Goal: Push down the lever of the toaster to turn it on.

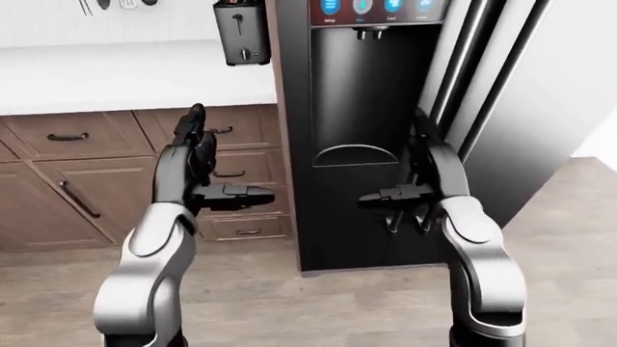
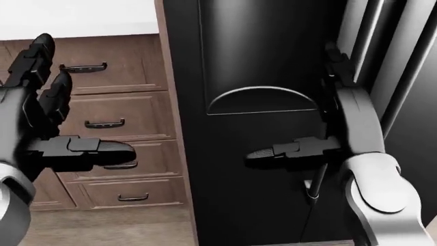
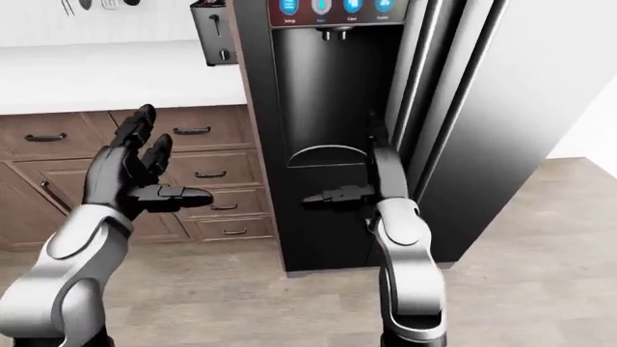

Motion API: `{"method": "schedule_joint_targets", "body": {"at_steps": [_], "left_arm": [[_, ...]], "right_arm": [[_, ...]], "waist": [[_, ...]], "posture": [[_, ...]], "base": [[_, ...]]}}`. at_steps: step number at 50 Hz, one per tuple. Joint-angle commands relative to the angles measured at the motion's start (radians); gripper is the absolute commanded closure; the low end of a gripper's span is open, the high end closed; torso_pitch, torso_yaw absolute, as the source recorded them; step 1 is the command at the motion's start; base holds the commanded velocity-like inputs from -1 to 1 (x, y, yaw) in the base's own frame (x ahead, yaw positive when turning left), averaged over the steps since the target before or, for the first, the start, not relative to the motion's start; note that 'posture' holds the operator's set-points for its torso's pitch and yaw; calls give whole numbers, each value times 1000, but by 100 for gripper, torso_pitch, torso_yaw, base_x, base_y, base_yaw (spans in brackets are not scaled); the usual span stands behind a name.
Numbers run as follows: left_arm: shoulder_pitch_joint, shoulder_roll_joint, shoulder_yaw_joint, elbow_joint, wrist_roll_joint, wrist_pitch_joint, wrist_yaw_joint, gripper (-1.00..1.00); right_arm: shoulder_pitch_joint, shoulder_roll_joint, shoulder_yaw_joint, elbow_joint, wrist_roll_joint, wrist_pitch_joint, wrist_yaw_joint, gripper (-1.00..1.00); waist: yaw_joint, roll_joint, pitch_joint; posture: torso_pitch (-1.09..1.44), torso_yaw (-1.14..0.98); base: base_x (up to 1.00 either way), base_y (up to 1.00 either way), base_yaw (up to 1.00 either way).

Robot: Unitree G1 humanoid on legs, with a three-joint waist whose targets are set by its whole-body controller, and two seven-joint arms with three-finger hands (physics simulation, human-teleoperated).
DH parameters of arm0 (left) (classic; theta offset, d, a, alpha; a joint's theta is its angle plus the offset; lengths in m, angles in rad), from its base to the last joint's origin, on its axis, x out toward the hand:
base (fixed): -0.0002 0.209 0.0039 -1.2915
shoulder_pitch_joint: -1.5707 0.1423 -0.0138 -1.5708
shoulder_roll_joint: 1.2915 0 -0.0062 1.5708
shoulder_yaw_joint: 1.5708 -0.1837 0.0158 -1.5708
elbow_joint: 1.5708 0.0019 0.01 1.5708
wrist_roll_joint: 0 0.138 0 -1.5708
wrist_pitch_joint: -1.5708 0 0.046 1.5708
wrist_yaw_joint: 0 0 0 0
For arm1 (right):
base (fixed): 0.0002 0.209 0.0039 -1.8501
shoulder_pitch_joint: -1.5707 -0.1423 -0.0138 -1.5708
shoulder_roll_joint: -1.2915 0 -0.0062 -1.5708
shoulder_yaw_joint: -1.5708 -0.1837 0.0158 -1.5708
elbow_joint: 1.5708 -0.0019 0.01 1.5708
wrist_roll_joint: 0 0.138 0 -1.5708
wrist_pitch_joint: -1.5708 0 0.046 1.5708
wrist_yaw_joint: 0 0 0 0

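Toaster (image 1: 241, 32) sits far off on the white counter (image 1: 116, 79), beside the fridge (image 1: 385, 130). Its small side lever (image 1: 238, 22) looks stiff; press its top. Left hand (image 1: 197, 163) and right hand (image 1: 410, 191) are spread, holding nothing.

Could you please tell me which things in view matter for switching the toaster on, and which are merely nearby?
For the job:
toaster on the white counter
its lever
left hand, open
right hand, open

Merely nearby:
black refrigerator
wooden drawers
hanging utensils
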Motion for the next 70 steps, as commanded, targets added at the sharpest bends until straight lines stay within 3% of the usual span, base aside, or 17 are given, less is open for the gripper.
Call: {"method": "schedule_joint_targets", "body": {"at_steps": [1,4,6,17,22,23,25,31,37,39,50,51,57,60,63,65,70], "left_arm": [[-3,6,16,-39,3,-60,1,-100],[2,6,16,-40,6,-60,-1,-100],[-1,7,17,-36,5,-63,-3,-100],[7,6,21,-33,2,-68,-6,-100],[-3,16,30,-41,-6,-50,-5,-100],[0,16,29,-36,-5,-58,-6,-100],[1,18,31,-37,-6,-53,-6,-100],[1,18,33,-37,-10,-53,-5,-100],[6,25,40,-37,-13,-54,-12,-100],[10,26,39,-36,-9,-60,-14,-100],[17,21,35,-34,-2,-68,-22,-100],[15,20,34,-33,-1,-67,-21,-100],[9,20,32,-29,0,-64,-22,-100],[8,19,31,-29,0,-64,-21,-100],[6,19,31,-31,-2,-60,-21,-100],[12,18,30,-31,-1,-64,-22,-100],[10,21,30,-29,0,-62,-24,-100]], "right_arm": [[-8,2,6,-44,3,-47,-5,-100],[-8,-1,-2,-48,11,-42,-6,-100],[-6,0,-2,-51,15,-43,-8,-100],[-4,-2,-1,-47,25,-54,-12,-100],[-16,-2,4,-53,28,-39,-15,-100],[-17,-3,1,-47,29,-44,-15,-100],[-17,-3,2,-44,30,-46,-14,-100],[-29,-1,9,-48,30,-29,-16,-100],[-21,2,7,-39,32,-43,-17,-100],[-13,3,10,-29,32,-59,-16,-100],[-5,8,13,-40,34,-53,-18,-100],[-4,8,10,-40,35,-55,-17,-100],[-17,5,8,-40,40,-44,-19,-100],[-16,5,7,-39,42,-47,-19,-100],[-25,3,10,-48,42,-31,-20,-100],[-21,5,11,-39,42,-42,-21,-100],[-22,8,13,-55,44,-31,-24,-100]], "waist": [[5,-14,-23],[3,18,-15],[-1,79,-21],[-4,-8,-10],[-2,-79,-16],[-10,-45,-13],[-1,-68,-23],[2,-29,-11],[-14,86,-37],[-9,63,-8],[-6,-71,-13],[-13,-48,-9],[-4,-48,-23],[-9,0,-7],[-14,92,-41],[-6,63,-8],[-5,5,-7]], "posture": [[0,0],[0,0],[0,0],[0,0],[0,0],[0,0],[0,0],[0,0],[0,0],[0,0],[0,0],[0,0],[0,0],[0,0],[0,0],[0,0],[0,0]], "base": [[0,25,0],[0,25,0],[0,24,0],[0,24,0],[0,24,0],[0,24,0],[0,25,0],[0,30,0],[0,42,0],[0,43,0],[0,43,0],[0,43,0],[0,43,0],[0,43,0],[0,42,0],[0,43,0],[0,43,0]]}}
